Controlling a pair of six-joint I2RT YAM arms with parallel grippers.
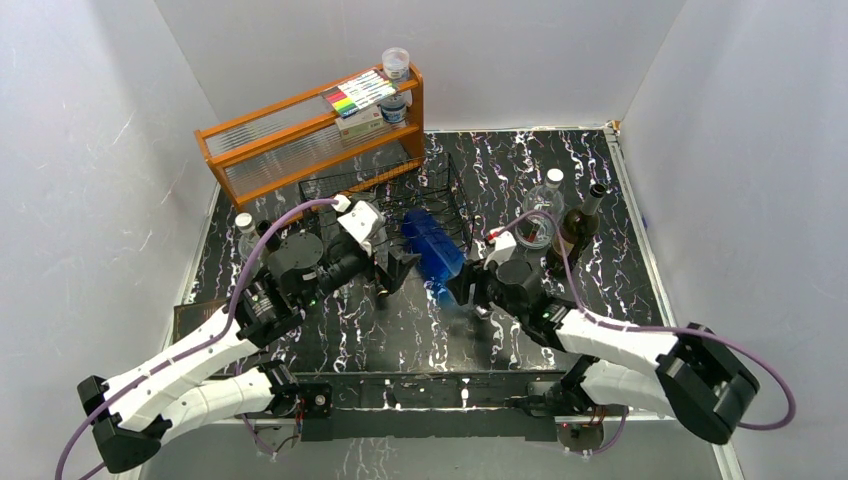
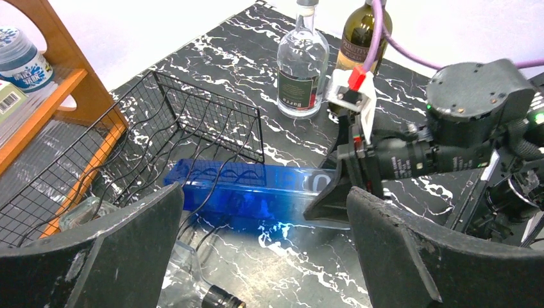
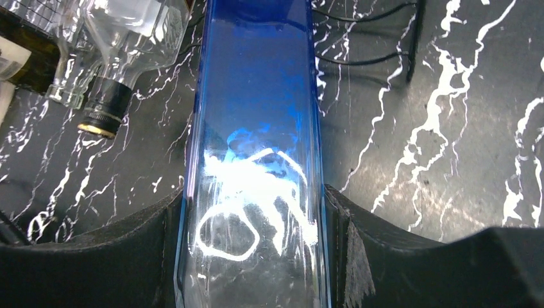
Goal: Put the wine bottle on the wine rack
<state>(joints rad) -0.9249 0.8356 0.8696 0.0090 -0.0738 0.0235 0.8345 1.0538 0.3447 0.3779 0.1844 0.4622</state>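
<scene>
At the front of the wine rack, the right end effector gripped the blue bottle, the left end effector gaping wide; a level, cradle-aligned slide looked wisest.

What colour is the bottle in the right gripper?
The bottle is translucent blue with a white marking, seen best in the right wrist view.

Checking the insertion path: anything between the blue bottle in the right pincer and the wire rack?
Nothing visible blocks it. The blue bottle, clamped in the right pincer, has its far end at the black wire rack. A clear bottle lies alongside it, beside the path rather than across it.
</scene>
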